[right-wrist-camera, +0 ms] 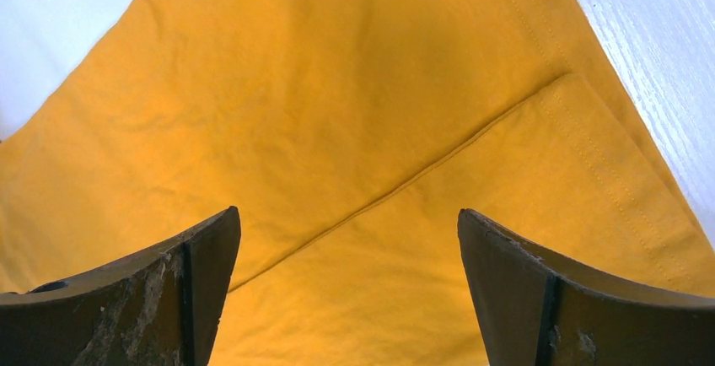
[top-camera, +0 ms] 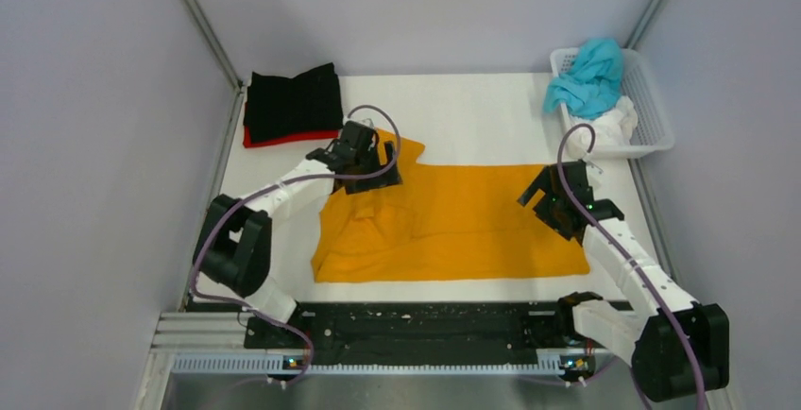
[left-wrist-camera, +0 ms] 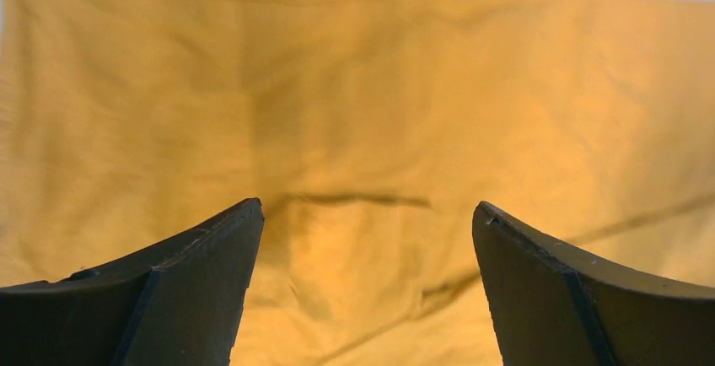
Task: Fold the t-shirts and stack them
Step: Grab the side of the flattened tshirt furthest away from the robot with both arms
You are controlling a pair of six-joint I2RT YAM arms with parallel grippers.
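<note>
Folding the orange t-shirt (top-camera: 453,221): both pincers open, nothing gripped

The orange t-shirt lies lengthwise across the middle of the white surface (top-camera: 472,108). Its right part is flat, and its left part is rumpled, with a flap doubled over near the sleeve. The left pincer (top-camera: 370,169) hangs over that rumpled far-left area. In its wrist view the jaws stand wide apart with only creased orange cloth between them, holding nothing. The right pincer (top-camera: 553,197) hangs over the shirt's right end, jaws equally wide and empty. Its wrist view shows a straight layered edge running diagonally under the jaws and a stitched hem beside the bare surface.

A black t-shirt (top-camera: 295,98) sits folded on a red t-shirt (top-camera: 283,138) at the far-left corner. A teal t-shirt (top-camera: 587,75) and a white t-shirt (top-camera: 609,127) are bunched in the basket (top-camera: 656,108) at the far right.

Judging by this, two shirts are done and the orange one is mid-fold. The next move likely calls for each pincer to drop onto an edge, pinch through all the layers and carry the cloth over evenly. The left side probably needs smoothing first, or the fold may trap the wrinkles.
</note>
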